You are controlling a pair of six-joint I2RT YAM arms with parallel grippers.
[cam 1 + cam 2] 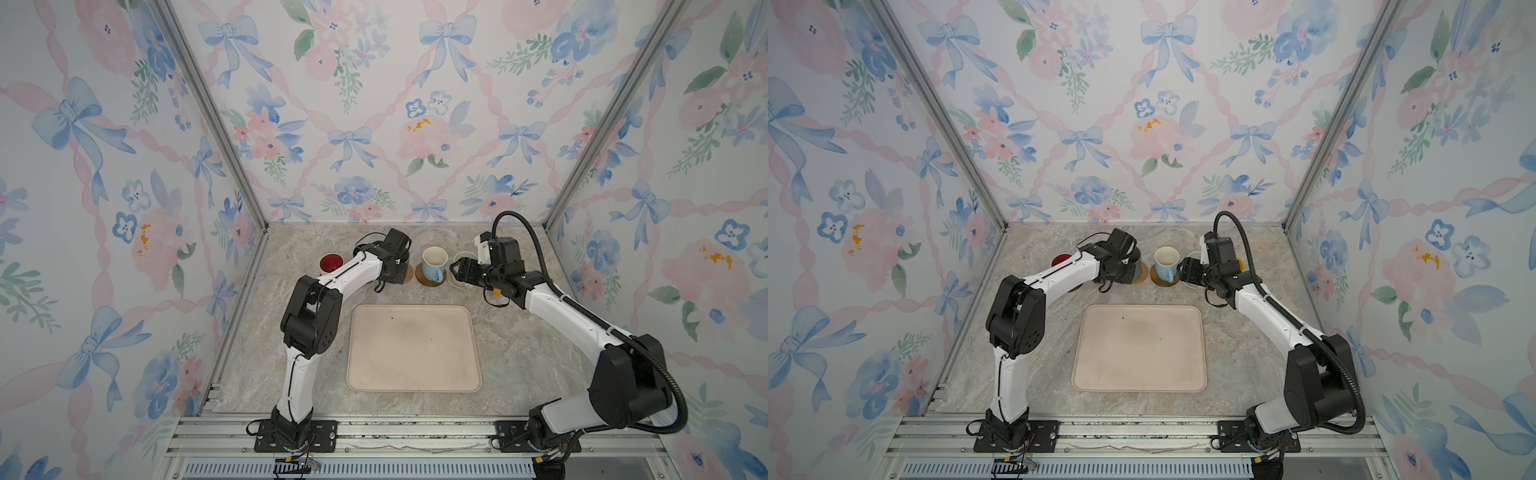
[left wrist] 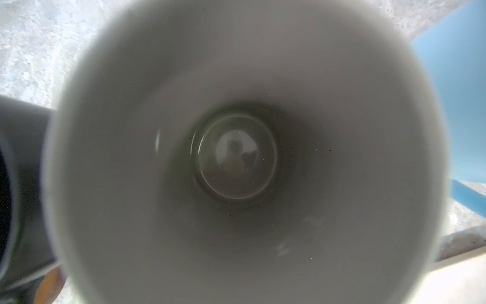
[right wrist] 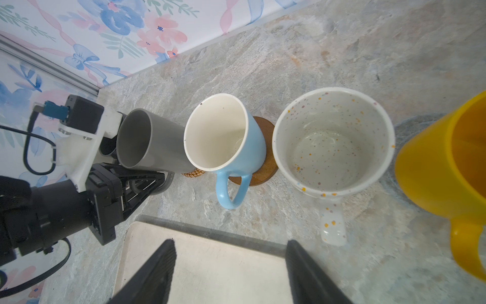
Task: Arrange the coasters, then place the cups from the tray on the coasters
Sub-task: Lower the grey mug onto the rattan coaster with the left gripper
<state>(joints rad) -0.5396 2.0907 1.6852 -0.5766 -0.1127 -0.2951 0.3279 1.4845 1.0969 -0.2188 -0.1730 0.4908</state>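
1 tray (image 1: 413,349), bare. Mugs in a row behind tray's far edge. R wrist view shows 5: dark mug, grey mug (image 3: 147,139), blue mug (image 3: 218,134), speckled mug (image 3: 334,142), yellow mug (image 3: 441,158). A top view adds a 6th, red-inside mug (image 1: 331,262). 2 coasters clear: rattan coaster (image 3: 196,173) under grey, brown coaster (image 3: 265,168) under blue. Left gripper (image 3: 164,181) clamped on grey mug, grip spot hidden. Right gripper (image 3: 230,242) jaws wide, empty, over tray's far edge.
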